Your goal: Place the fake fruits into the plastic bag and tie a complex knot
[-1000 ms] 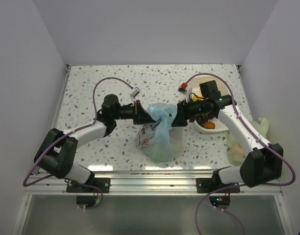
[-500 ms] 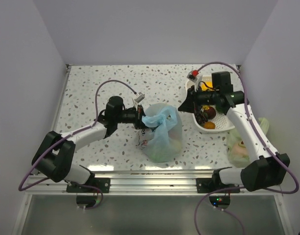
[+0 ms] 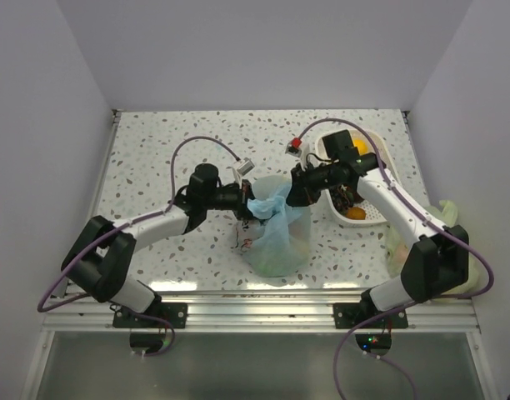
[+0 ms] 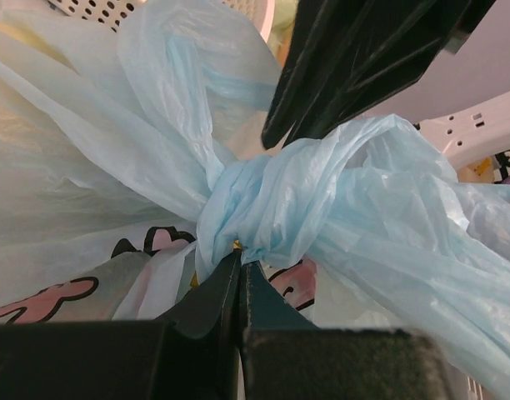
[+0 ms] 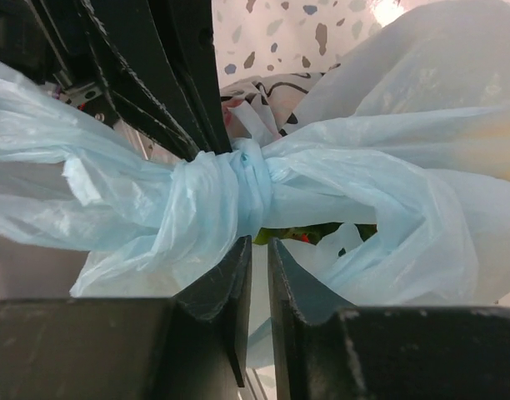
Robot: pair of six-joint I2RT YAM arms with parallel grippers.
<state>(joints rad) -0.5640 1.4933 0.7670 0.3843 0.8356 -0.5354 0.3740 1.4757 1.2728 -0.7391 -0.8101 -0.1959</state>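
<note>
Light-blue crinkled film fills both wrist views. We see the plastic bag (image 3: 280, 248) standing bulged on the speckled desk (image 3: 155, 150), directly between the two pincers, its printed side facing the left one. Its handle strips are gathered at the top into the knot (image 3: 266, 206), a tight wrapped band whose long axis runs from one pincer across to the other, with a loose blue tail drooping down the bag's near face.

The left pincer (image 3: 247, 205) has its jaws pressed together, and in its own view the tips sit at the knot's underside, pinching the film there. The right pincer (image 3: 295, 193) comes in from the opposite side. Its jaws stand a thin slit apart just beneath the knot, and we cannot tell whether any film is caught between them. Something green shows through the bag just beyond those tips.

Behind the right pincer a white basket (image 3: 382, 218) holds an orange fake fruit (image 3: 353, 213).
</note>
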